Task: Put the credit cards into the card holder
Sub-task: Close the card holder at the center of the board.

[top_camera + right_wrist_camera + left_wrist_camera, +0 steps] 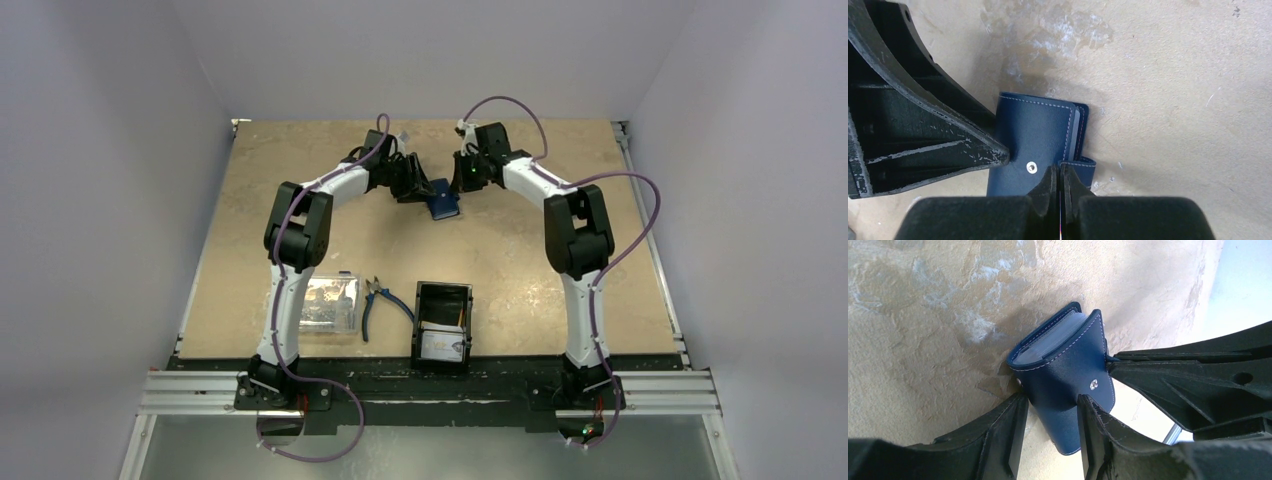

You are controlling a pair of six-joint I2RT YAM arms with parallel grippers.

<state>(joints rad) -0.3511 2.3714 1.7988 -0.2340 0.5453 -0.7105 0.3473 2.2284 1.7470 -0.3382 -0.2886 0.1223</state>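
The navy card holder (pixel 441 203) lies at the far middle of the table, folded, with pale leaves showing at its open edge (pixel 1058 337). My left gripper (pixel 1050 399) straddles its lower body, both fingers against its sides. My right gripper (pixel 1059 169) is shut, its tips pinching the thin edge of the card holder's (pixel 1033 135) flap beside the snap stud. In the top view the two grippers meet over it, left (pixel 418 190) and right (pixel 462 185). The credit cards (pixel 443 345) lie in the black tray near the front, a white one on top.
The black open tray (pixel 418 320) stands near the front edge between the arm bases. A clear plastic box (pixel 330 303) lies to its left, with blue-handled pliers (pixel 378 300) between them. White walls close the table in at the back and sides.
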